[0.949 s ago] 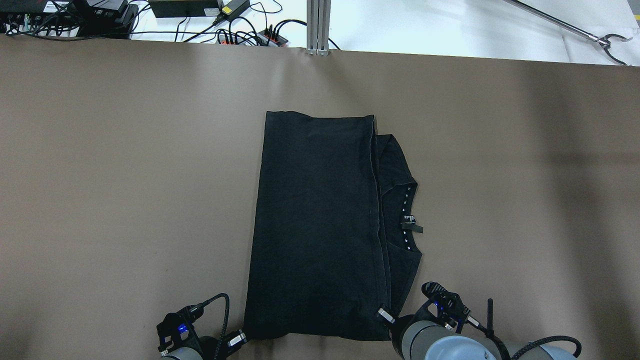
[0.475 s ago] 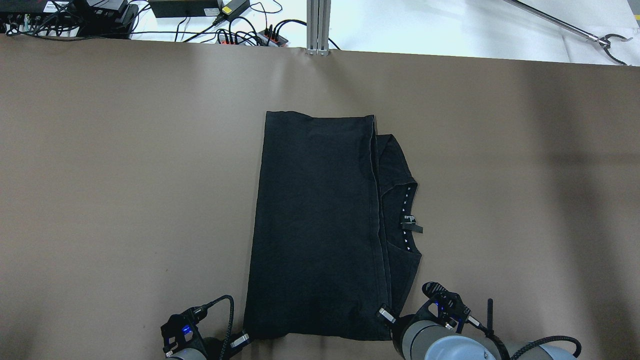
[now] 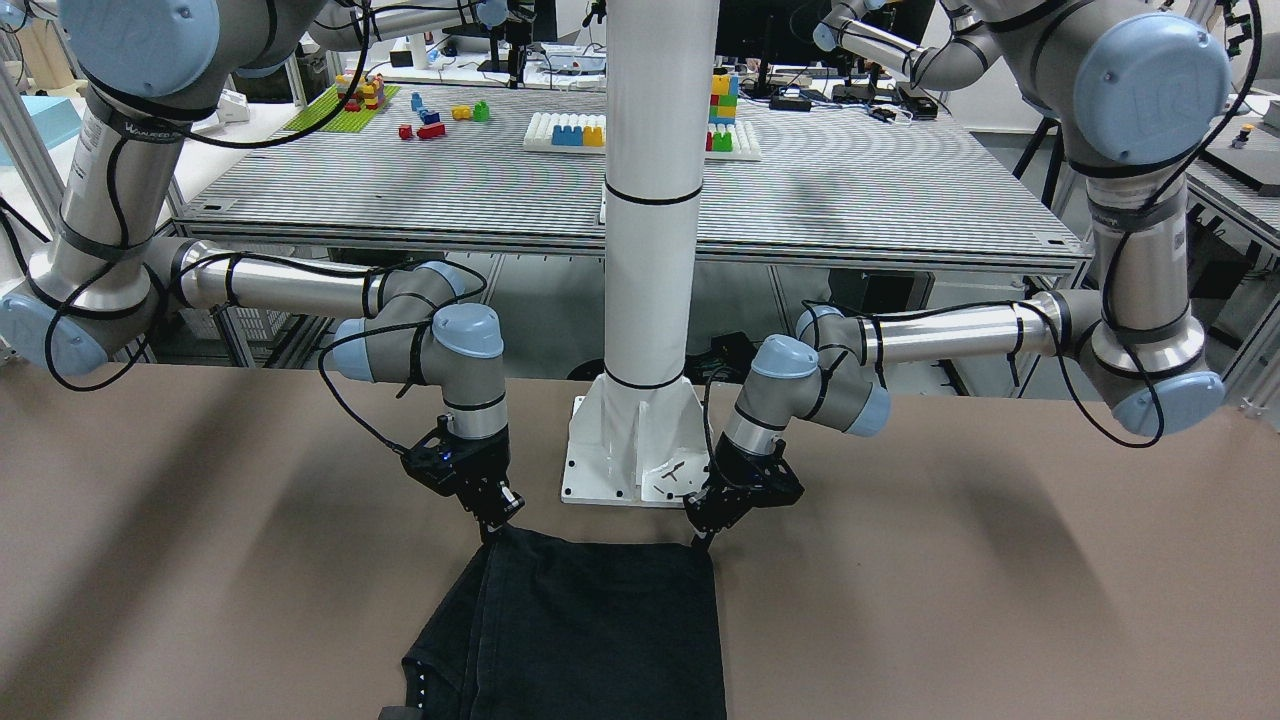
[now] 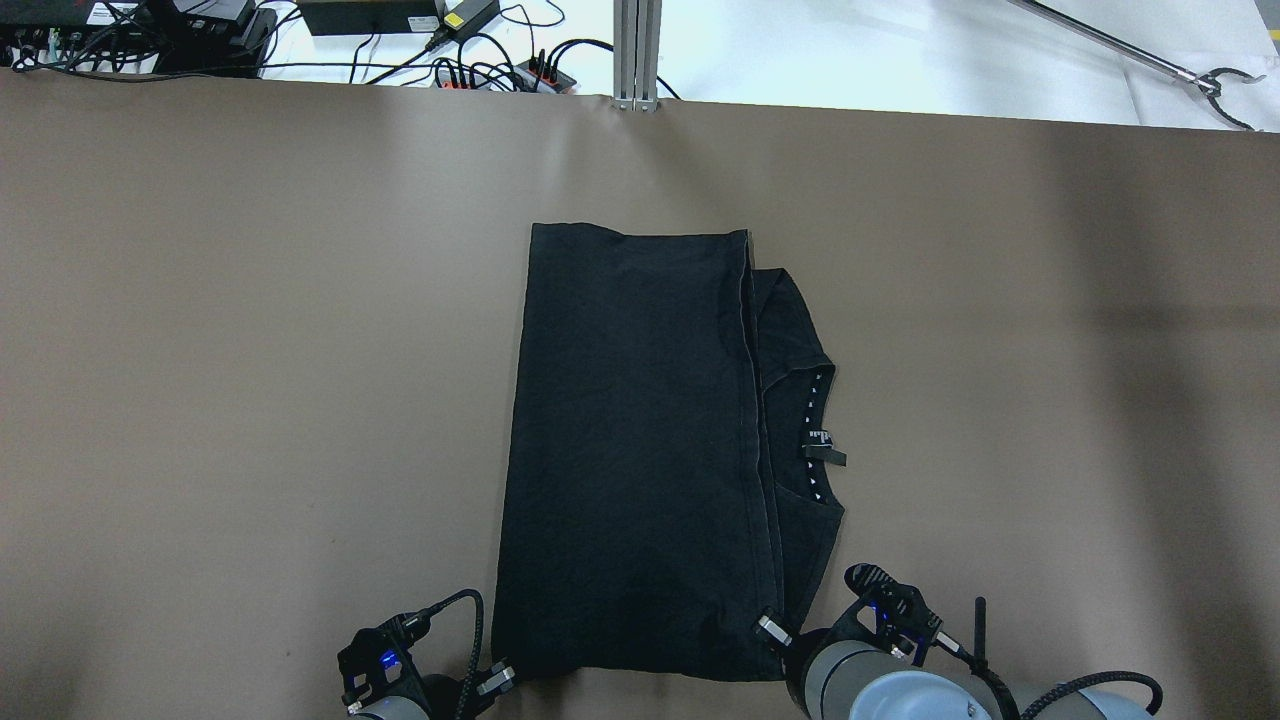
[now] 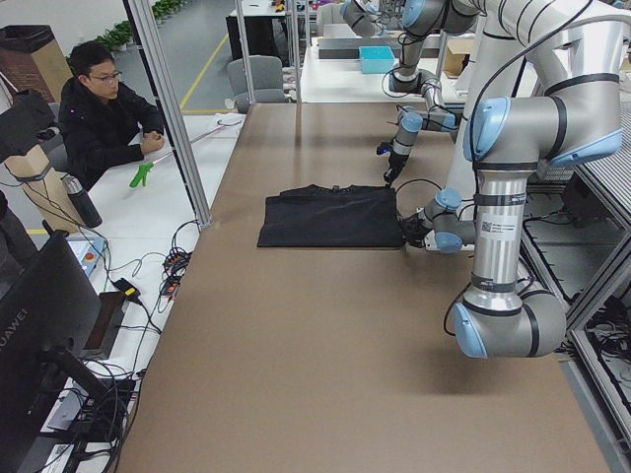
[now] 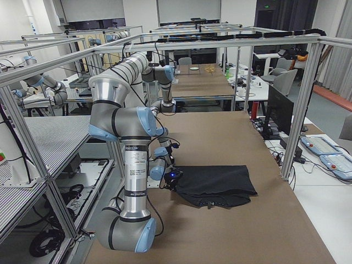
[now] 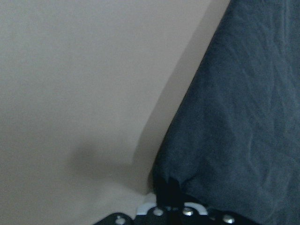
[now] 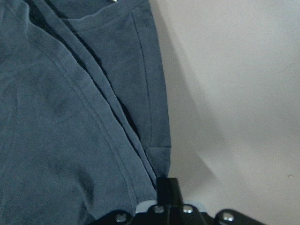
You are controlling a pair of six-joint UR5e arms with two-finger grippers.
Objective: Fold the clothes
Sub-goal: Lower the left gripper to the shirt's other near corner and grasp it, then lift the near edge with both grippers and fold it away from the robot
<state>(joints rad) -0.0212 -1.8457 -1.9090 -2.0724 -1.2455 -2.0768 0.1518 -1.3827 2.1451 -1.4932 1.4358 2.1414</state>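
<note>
The left claw [image 4: 497,680] has slid a bit to the right since a second ago, crowding in on the near left corner of the clothes [image 4: 630,450], and that corner has nudged over with it. The right claw [image 4: 768,630] hasn't budged.

Both claws are down low at the near hem. In the wrist cams each one looks pinched shut on its corner: only one narrow dark finger shows in the middle, with the fabric running right into it. The right wrist cam also picks up the stitched hems and a couple of stacked layers, which the overhead flattens out.

The clothes lie flat on the brown table [image 4: 250,350], about in the middle, a long black matte rectangle running away from the robot. From overhead there's a folded-over panel on the left, and a collar peeking out on the right with a little neck label [image 4: 822,447] and small white marks along the neckline. The front cam only catches the near end, plus the white pillar base [image 3: 635,450] just behind the claws.

Past the table's far edge there's a tangle of black cables [image 4: 480,55] and an aluminium post [image 4: 637,50]. The left side cam shows a person [image 5: 104,108] sitting over there, which no other view catches.
</note>
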